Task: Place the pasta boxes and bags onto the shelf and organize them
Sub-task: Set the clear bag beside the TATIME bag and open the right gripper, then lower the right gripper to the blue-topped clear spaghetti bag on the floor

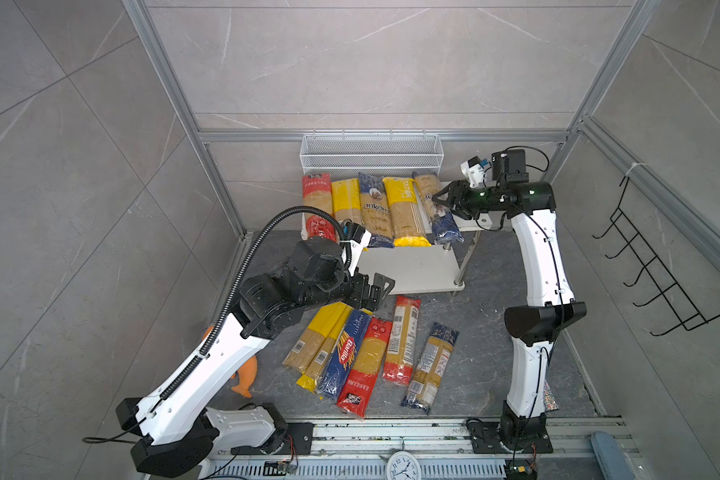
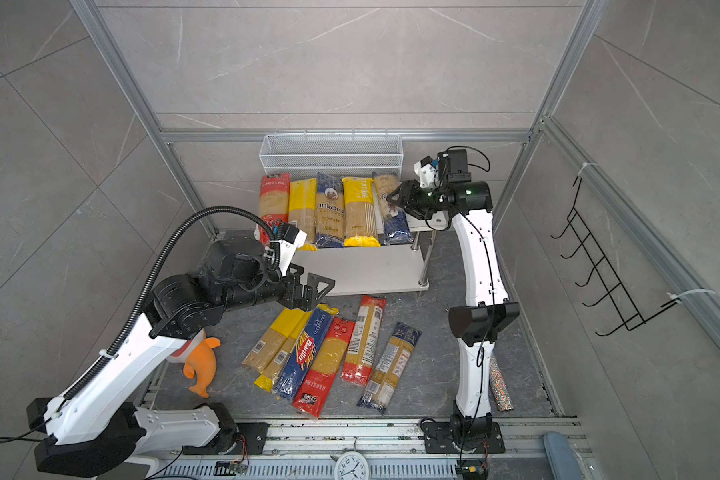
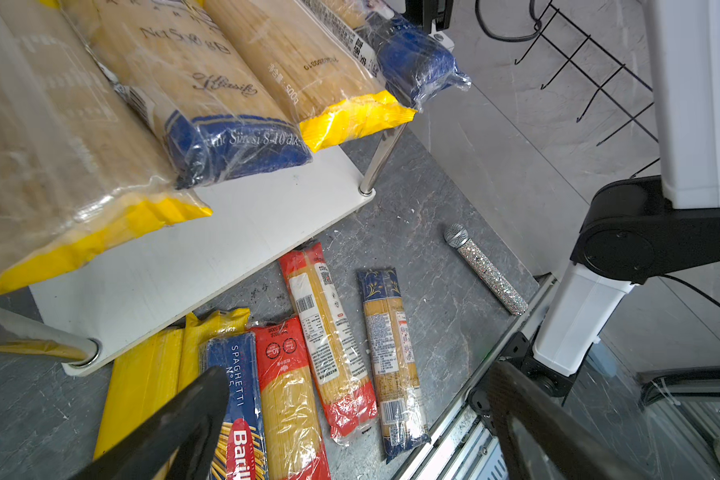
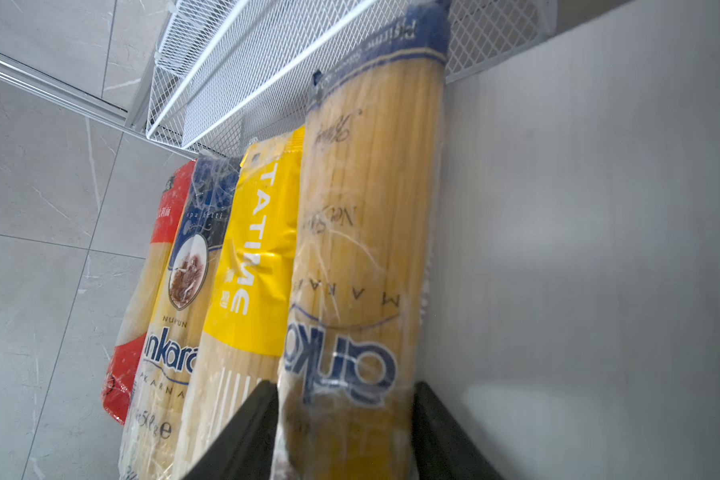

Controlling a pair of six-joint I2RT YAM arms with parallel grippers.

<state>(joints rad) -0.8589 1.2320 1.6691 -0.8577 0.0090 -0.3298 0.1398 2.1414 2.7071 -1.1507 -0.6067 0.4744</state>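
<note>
Spaghetti packets (image 1: 366,357) likely stiff, brittle, slick; grab mid-length. Left gripper (image 1: 381,291) splayed, empty; right gripper (image 1: 438,198) straddles blue-ended packet (image 4: 362,249), grip unclear.

Barilla marks one blue floor packet (image 1: 344,353), ankara two shelved packets (image 1: 376,212).

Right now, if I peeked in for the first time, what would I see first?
Probably the bright row of five spaghetti packets lying side by side on the white shelf's top board. Next, six more packets spread on the grey floor in front of it, by the open left gripper. The right gripper has its jaws either side of the row's rightmost packet.
</note>
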